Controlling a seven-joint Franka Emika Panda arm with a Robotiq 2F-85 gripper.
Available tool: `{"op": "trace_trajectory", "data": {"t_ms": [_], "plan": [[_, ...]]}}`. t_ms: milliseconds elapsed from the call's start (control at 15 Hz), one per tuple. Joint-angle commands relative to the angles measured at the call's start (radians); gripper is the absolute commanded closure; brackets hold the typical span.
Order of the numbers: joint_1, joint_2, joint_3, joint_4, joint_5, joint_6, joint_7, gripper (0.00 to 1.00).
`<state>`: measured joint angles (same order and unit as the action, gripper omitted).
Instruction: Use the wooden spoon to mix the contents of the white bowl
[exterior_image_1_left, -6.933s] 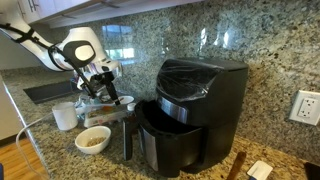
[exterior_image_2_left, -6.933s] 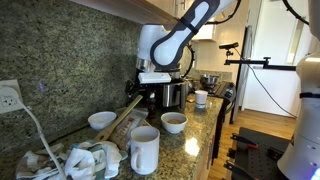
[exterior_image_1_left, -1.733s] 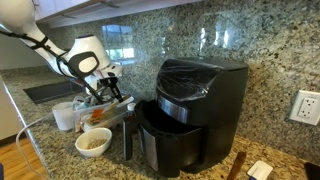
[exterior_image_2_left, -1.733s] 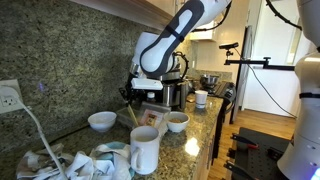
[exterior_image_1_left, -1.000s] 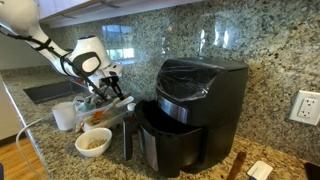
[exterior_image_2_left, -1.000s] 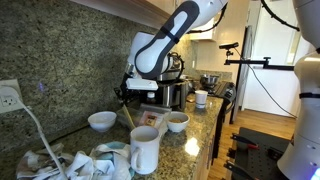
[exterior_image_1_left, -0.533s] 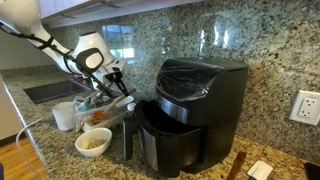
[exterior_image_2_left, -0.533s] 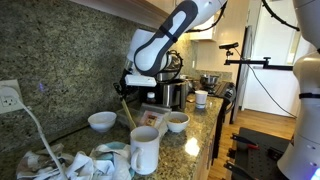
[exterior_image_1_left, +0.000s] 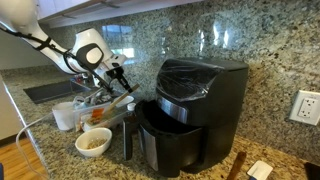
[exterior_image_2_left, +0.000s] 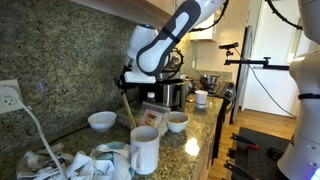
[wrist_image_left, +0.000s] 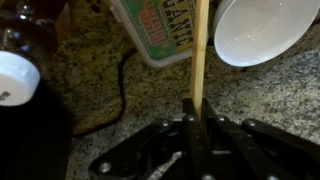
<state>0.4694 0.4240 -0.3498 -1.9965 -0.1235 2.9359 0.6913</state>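
My gripper (wrist_image_left: 197, 106) is shut on the handle of the wooden spoon (wrist_image_left: 200, 50), which runs straight away from the jaws. In an exterior view the spoon (exterior_image_2_left: 125, 106) hangs nearly upright below the gripper (exterior_image_2_left: 122, 86), above the counter and near the stone wall. The white bowl (exterior_image_2_left: 176, 122) with tan-brown grainy contents (exterior_image_2_left: 175, 121) stands on the counter, off to the side of the spoon and lower. The same bowl (exterior_image_1_left: 93, 141) sits near the counter's front edge, with the gripper (exterior_image_1_left: 117, 76) well above and behind it. The spoon's head is not clear in any view.
A black air fryer (exterior_image_1_left: 190, 105) with its drawer pulled out stands beside the bowl. A white cup (exterior_image_1_left: 64, 117), a white mug (exterior_image_2_left: 144, 150), an empty white bowl (exterior_image_2_left: 102, 121) and a printed carton (wrist_image_left: 160, 30) crowd the counter. A dark bottle (wrist_image_left: 25, 95) stands close to the wrist.
The arm has lifted and swung toward the wall, and the gripper has closed on the spoon. The spoon now hangs more upright. The bowls have not moved.
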Motion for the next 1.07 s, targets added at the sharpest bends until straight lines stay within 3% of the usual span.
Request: {"op": "trace_trajectory", "data": {"t_ms": [0,533,1000], "plan": [[0.051,-0.053,-0.049,-0.048,-0.029,0.014,0.034,0.94],[0.130,-0.161,-0.105,-0.136,-0.045,-0.018,0.008,0.95],[0.195,-0.261,-0.164,-0.216,-0.124,-0.052,0.027,0.94]]}}
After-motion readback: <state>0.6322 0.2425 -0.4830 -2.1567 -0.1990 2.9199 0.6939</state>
